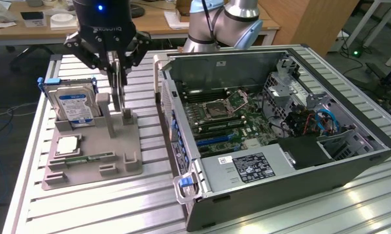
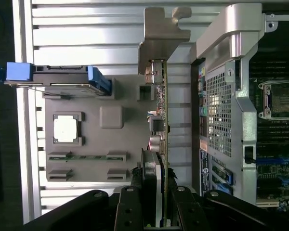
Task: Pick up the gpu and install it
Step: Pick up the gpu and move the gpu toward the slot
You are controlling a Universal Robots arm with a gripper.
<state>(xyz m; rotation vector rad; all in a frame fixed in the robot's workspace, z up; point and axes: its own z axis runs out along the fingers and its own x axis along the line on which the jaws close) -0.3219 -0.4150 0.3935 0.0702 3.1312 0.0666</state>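
Exterior view: fingers [image 1: 111, 65] closed on the top edge of the gpu [image 1: 120, 92], which stands upright directly below them at the grey holder tray [image 1: 121, 151] on the bench [image 1: 85, 209]; seated or lifted, cannot tell. Wrist view: fingers [image 2: 130, 207] pinch the gpu [image 2: 162, 96] edge-on, silver bracket [image 2: 161, 33] at its far end.

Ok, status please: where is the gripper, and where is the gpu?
The gripper at the top edge of the gpu. Card upright on edge in the gray holder. The hard drive stands apart beside it.
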